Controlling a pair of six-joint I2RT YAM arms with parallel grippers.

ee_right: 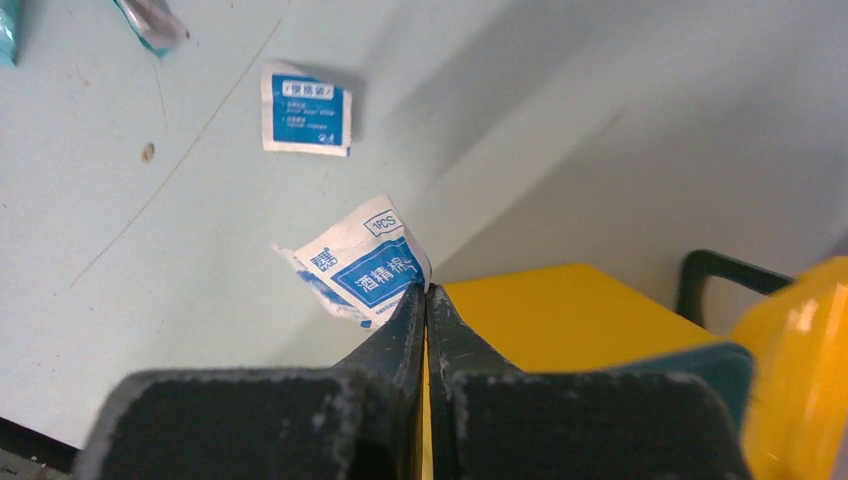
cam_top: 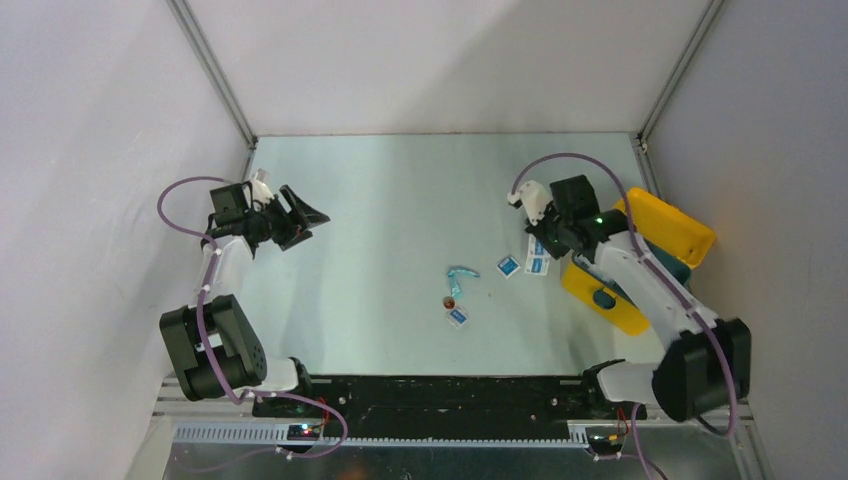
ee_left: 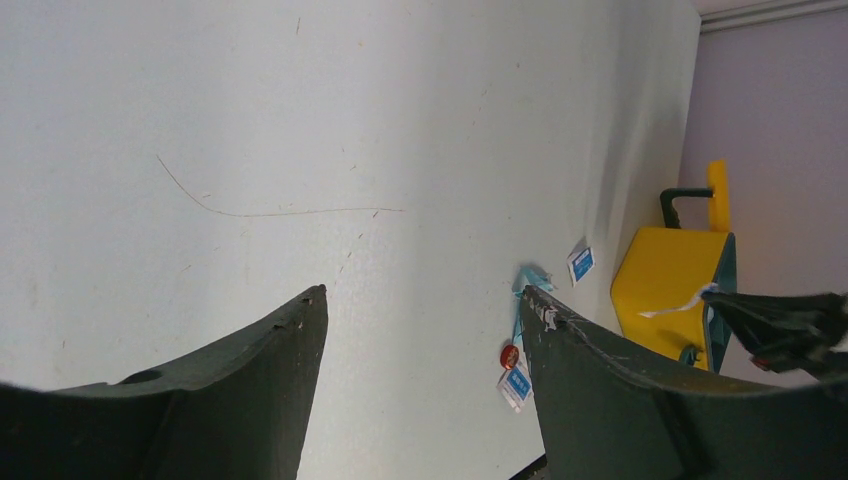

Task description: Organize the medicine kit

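The medicine kit (cam_top: pixel 665 232) is a bright-yellow case with dark teal trim. It stands open at the table's right side and also shows in the left wrist view (ee_left: pixel 664 285) and the right wrist view (ee_right: pixel 565 312). My right gripper (cam_top: pixel 538 252) (ee_right: pixel 427 290) is shut on the corner of a white-and-blue packet (ee_right: pixel 368 262), just left of the kit and well above the table. My left gripper (cam_top: pixel 300 220) (ee_left: pixel 425 292) hangs open and empty at the far left, well away from everything.
Another white-and-blue packet (cam_top: pixel 508 266) (ee_right: pixel 305 108) lies beside the held one. Mid-table lie a teal strip (cam_top: pixel 461 272), a small red disc (cam_top: pixel 450 301) (ee_left: pixel 509 356) and a third packet (cam_top: pixel 458 317) (ee_left: pixel 516 387). Enclosure walls ring the table.
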